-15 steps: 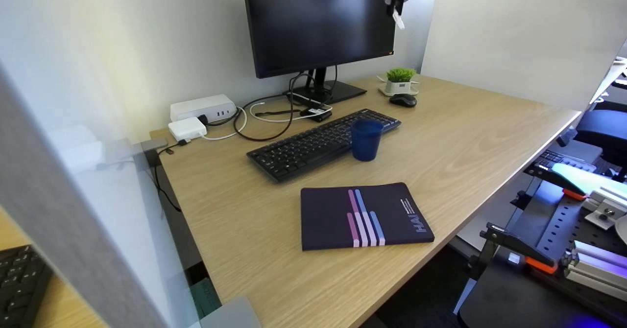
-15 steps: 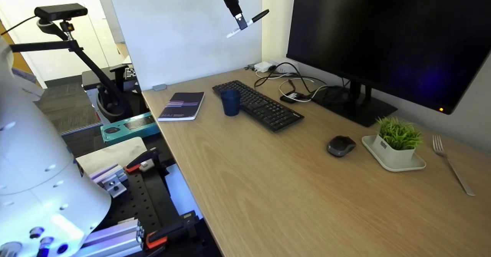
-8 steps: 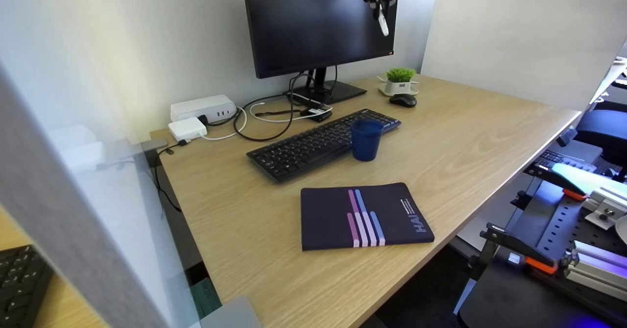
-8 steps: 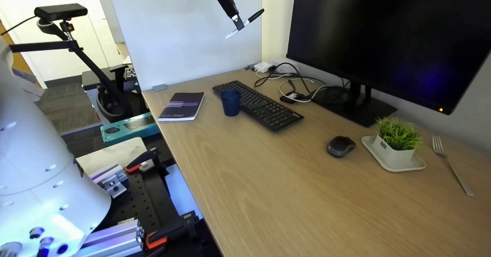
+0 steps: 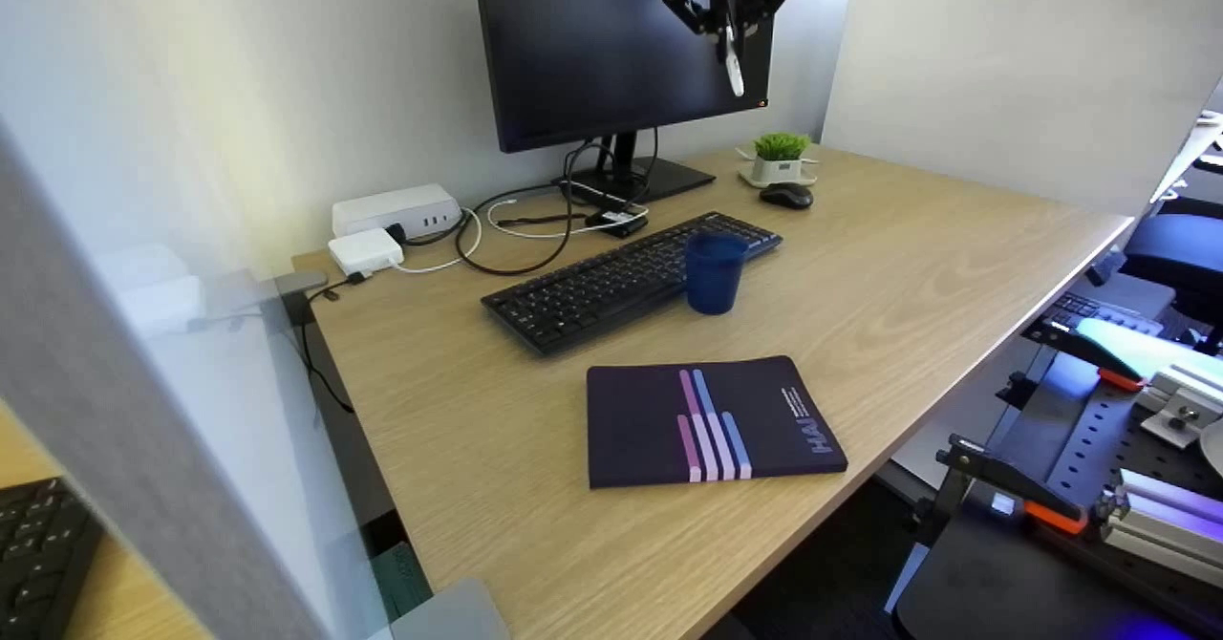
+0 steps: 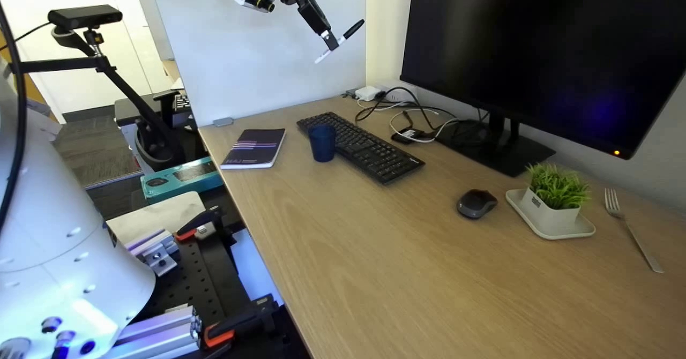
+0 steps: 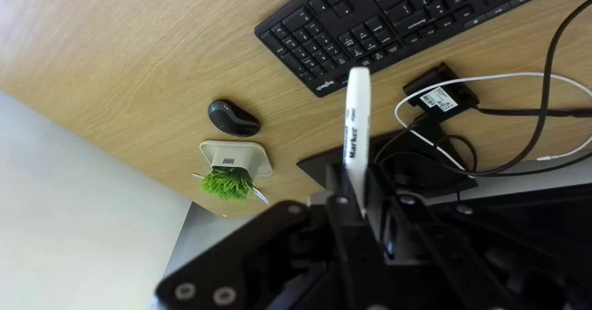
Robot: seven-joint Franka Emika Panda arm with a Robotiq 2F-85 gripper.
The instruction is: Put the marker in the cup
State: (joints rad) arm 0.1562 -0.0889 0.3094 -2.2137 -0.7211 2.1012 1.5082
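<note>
Fingers [image 6: 330,40] are pinching tight here, and the gripper [image 7: 358,194] is holding the marker [image 7: 357,125] right between them. It's sitting at a tilt up there: from where I'm standing, the white end is slanting down out of one side of the fingers and the black end is poking up out of the other. In the wrist view I'm even reading "Marker" on the white barrel, which is sticking out past the fingers.

The dark blue cup [image 5: 715,277] is standing upright on the desk [image 6: 429,294], well below the fingers in both exterior views. It's sitting right beside the black keyboard [image 6: 362,147], which is also lying below the fingers; I'm not seeing clearly whether those two are touching. The dark notebook [image 5: 712,420] is lying flat down there too, well apart from the fingers.

Farther out, the mouse [image 7: 233,118] is resting up and left of the fingers in the wrist view, and the little potted plant [image 7: 226,182] is sitting straight off to their left. The fork [image 6: 632,234] is lying near the plant, well away from the fingers. And the big monitor [image 5: 611,48] is looming behind the fingers in an exterior view.
</note>
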